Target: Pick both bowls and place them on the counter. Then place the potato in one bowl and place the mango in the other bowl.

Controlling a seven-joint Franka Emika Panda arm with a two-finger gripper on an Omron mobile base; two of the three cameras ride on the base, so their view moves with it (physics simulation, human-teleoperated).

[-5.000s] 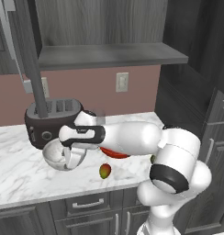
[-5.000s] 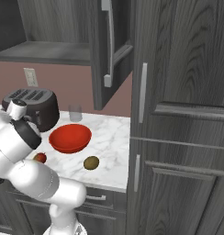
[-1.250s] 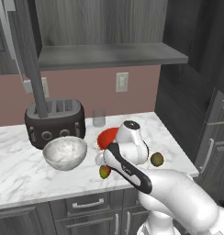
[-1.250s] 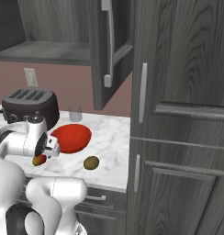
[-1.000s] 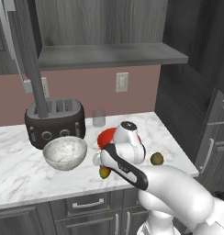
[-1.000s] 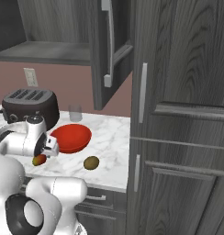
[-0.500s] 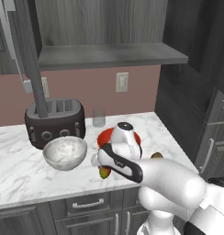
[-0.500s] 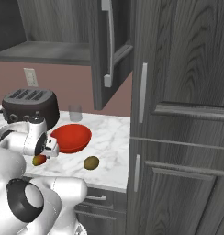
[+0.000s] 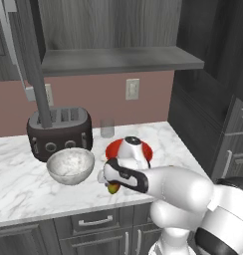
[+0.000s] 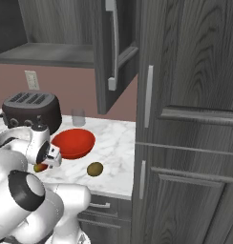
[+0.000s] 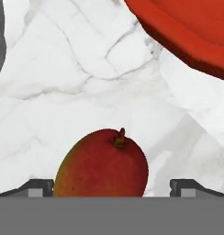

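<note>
Because its fingers are spread wide, the claw (image 11: 112,186) straddles the mango (image 11: 101,165) on the worktop (image 11: 63,69), the red bowl (image 11: 187,27) waiting just beyond it.

Both base views look forward and down from behind at the same desk (image 9: 19,174); the hand view looks closely down on it.

Fingers (image 11: 112,186) spread wide, low over table (image 11: 63,82). Mango (image 11: 102,165) sat between them, bare marble each side of it. Red bowl (image 11: 187,27) rim close ahead-right, blocking that way. Marbled bowl (image 9: 70,165) stood off to other side. Potato (image 10: 94,168) lay well apart, right of red bowl and nearer front edge.
</note>
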